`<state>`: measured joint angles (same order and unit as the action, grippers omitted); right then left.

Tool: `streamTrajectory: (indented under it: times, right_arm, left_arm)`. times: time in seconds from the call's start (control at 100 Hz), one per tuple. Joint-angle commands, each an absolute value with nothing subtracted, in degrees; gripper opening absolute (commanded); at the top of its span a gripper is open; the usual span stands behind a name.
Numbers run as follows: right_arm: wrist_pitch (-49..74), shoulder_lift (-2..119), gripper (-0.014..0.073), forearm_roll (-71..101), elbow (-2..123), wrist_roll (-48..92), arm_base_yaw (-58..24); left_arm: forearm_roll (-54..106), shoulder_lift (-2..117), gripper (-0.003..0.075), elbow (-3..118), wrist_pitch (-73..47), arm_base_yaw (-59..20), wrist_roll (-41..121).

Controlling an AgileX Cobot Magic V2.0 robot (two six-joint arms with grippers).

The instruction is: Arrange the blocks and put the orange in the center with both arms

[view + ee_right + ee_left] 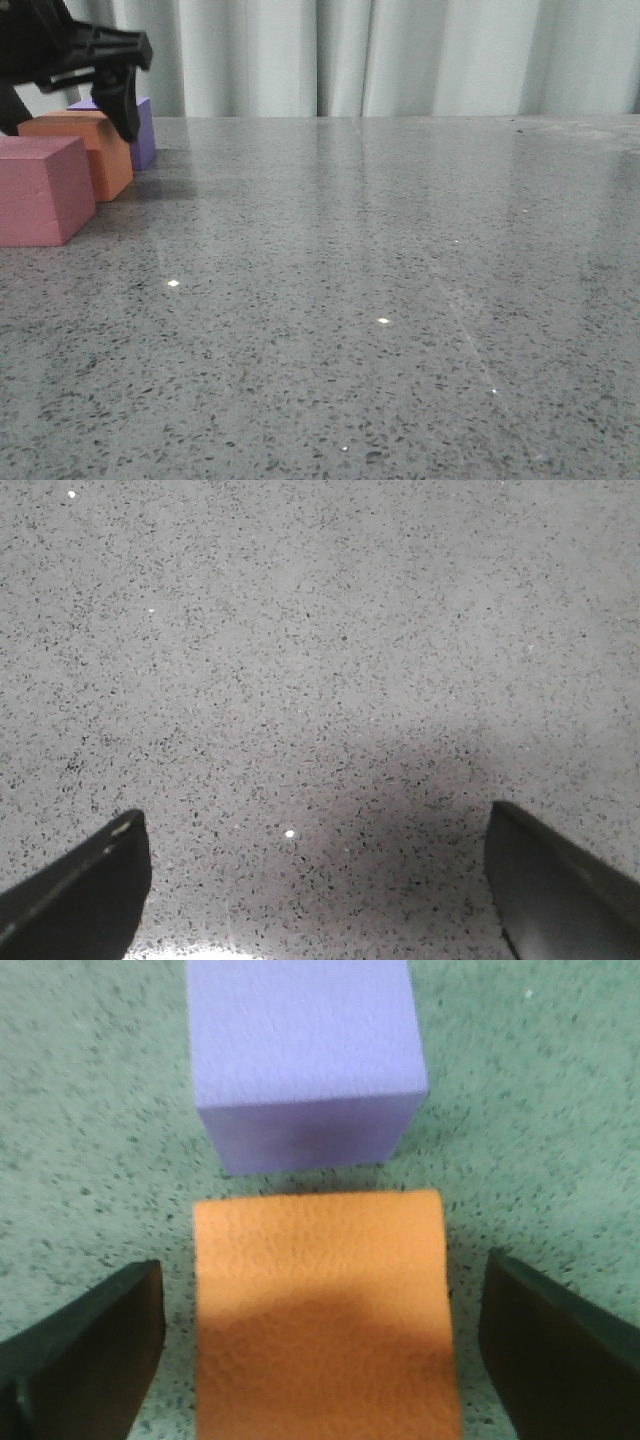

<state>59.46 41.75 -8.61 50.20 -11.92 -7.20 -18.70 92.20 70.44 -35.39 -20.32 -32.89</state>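
Three foam cubes stand in a row at the far left of the table: the pink-red cube nearest, the orange cube in the middle, the purple cube behind. My left gripper hangs just above the orange cube, open. In the left wrist view the orange cube lies between my two black fingers with a gap on each side, and the purple cube is just beyond it. My right gripper is open and empty over bare table; it is out of the front view.
The grey speckled table stretches to the right of the cubes. White curtains hang behind its far edge.
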Motion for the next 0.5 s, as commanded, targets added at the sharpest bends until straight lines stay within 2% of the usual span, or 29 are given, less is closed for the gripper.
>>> streamTrajectory:
  times: [0.0,0.17,0.49]
  right_arm:
    - [56.9,41.6,0.0663,-9.2,51.5,-11.5,-7.0]
    - [57.0,41.6,0.0663,-9.2,51.5,-11.5,-7.0]
    - [57.1,41.6,0.0663,-9.2,51.5,-11.5,-7.0]
  left_arm:
    - [-19.0,87.8,0.0610,74.0,-35.8,-20.2,-32.0]
    - [-19.2,83.3,0.0609,78.0,-41.0,-20.2,-29.7]
    - [-21.8,70.0,0.0609,78.2,-48.9,-20.2,-25.5]
